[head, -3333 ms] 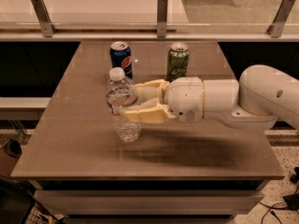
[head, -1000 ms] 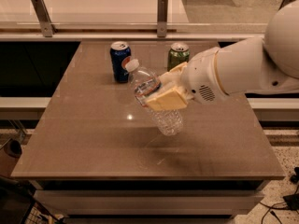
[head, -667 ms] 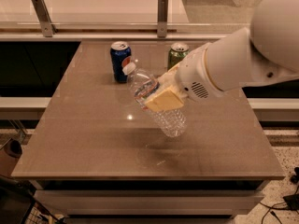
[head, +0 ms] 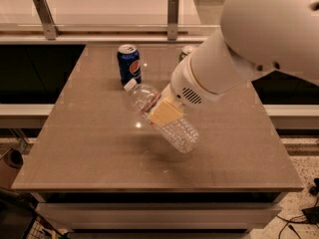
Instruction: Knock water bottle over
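The water bottle (head: 174, 128) is clear ribbed plastic with a white cap. It leans steeply over the table's middle, cap up and to the left, base low to the right. My gripper (head: 160, 108) is shut around its middle, with one tan finger (head: 165, 114) lying across the front of it. The big white arm comes in from the upper right and hides the far finger. A shadow lies on the table under the bottle's base. I cannot tell whether the base touches the table.
A blue soda can (head: 129, 63) stands at the back of the brown table (head: 89, 158), just behind the bottle's cap. A green soda can (head: 186, 50) stands at the back, mostly hidden by my arm. A railing with metal posts (head: 173, 16) runs behind the table.
The bottle stood upright at the left of the table with my gripper around it. It has since moved right and tipped over more, and my arm has swung closer to the camera.
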Robot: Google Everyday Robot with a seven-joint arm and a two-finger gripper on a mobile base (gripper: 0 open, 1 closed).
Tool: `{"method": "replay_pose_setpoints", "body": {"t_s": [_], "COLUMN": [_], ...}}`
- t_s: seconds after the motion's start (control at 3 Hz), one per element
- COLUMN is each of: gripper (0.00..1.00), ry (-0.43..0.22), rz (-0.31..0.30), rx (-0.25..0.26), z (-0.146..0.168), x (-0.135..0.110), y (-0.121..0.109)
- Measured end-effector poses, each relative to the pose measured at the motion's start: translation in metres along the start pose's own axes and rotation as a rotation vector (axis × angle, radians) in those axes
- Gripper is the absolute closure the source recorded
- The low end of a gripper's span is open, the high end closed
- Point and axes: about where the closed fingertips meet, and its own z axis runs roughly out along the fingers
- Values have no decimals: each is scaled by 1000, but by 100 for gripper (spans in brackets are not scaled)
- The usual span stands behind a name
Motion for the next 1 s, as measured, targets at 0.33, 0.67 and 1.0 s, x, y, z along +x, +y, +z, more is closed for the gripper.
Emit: {"method": "replay_pose_setpoints", "body": {"t_s": [0.33, 0.67, 1.0], "gripper": [100, 100, 100], "ry": [116, 240, 317], "rz": [1, -16, -63], "rx": [2, -17, -57], "z": [17, 42, 71], "x": [4, 6, 1], "y": [5, 12, 20]}}
